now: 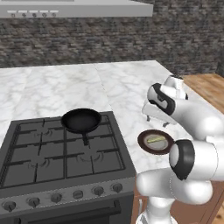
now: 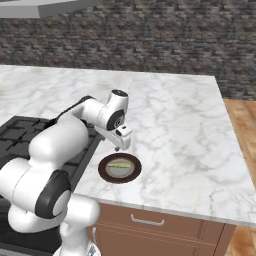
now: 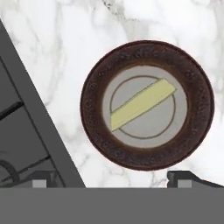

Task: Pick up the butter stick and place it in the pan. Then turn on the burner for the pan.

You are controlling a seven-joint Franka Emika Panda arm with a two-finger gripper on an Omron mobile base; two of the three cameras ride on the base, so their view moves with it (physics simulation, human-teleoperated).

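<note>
One small pale yellow-green butter stick [image 3: 142, 104], flat-sided and slanted, lying across the smooth grey centre of a round brown-rimmed plate [image 3: 94, 131] with a speckled, rough-looking rim. Plate resting on the white grey-veined marble counter [image 2: 180, 130], near its front edge, just right of the stove's right side. Seen also in the left base view as a thin pale bar [image 1: 155, 139] on the same plate [image 1: 144, 144].

One round, shallow, all-black frying pan [image 1: 81, 119] with a short straight handle pointing toward the near side, sitting on the far right of the black square grate bars, over a round dark-grey burner ring [image 1: 90, 118]. Well apart from the plate, to its left and farther back.

White two-finger gripper [image 2: 119, 146] hanging above the plate's far rim, pointing down, not touching stick or plate. Fingers [image 3: 183, 177] spread wide, nothing between them. Glossy white arm with dark joints bent over from the near side, elbow high, wrist folded downward.

Six rounded grey knobs [image 1: 78, 194] in a row along the stove front. Dark rough brick wall [image 2: 150, 35] behind the counter.
</note>
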